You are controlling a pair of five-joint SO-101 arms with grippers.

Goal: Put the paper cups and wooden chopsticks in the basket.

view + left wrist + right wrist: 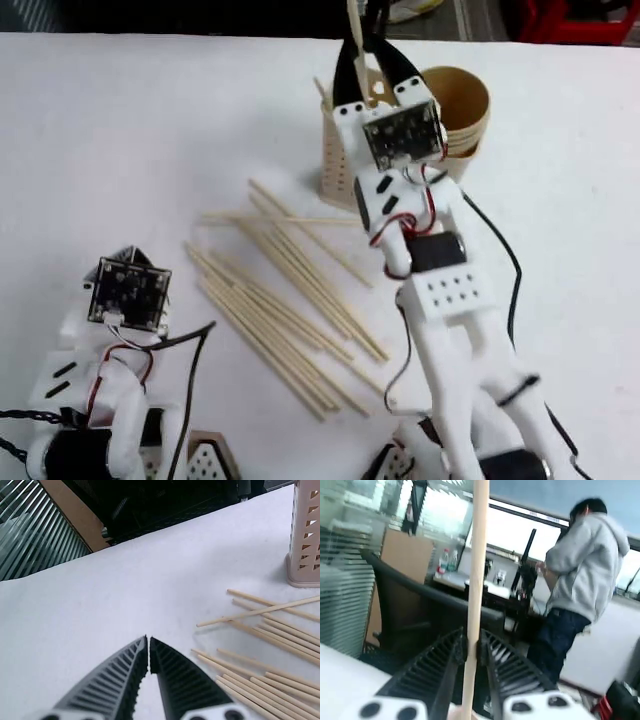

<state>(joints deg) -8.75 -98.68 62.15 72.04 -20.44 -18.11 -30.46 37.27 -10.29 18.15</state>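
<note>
- Nearest in, down at the near corner of the high view: left pincer (pixel 149 640), clenched tip to tip on nothing at all, hanging over bare white counter (pixel 120 130).
- Just beside it, out toward the middle: wooden chopsticks (pixel 290 300), a whole scatter lying flat, most lined up along one diagonal, a few crossed over the far end of the pile. Clear gap between the left pincer's tips and the nearest stick.
- Further back, right past the pile: basket (pixel 338 165), tall, pale, lattice-walled, standing upright on the counter, crossed sticks just beside its foot.
- And above the basket's mouth: right pincer (pixel 362 45), clamped hard on a single chopstick (pixel 479 580)! Stick upright between the jaws, top end well clear above the fingertips, bottom end pointing down at the opening; impossible to tell whether already inside the rim.
- Behind the right arm's wrist: paper cups (pixel 458 105), a brown nested stack, mouth turned up toward the high camera, standing in the basket, at its right side, partly hidden by the wrist.
- Farthest off, beyond the counter's edge in the right wrist view: dark chair (pixel 410 610).
</note>
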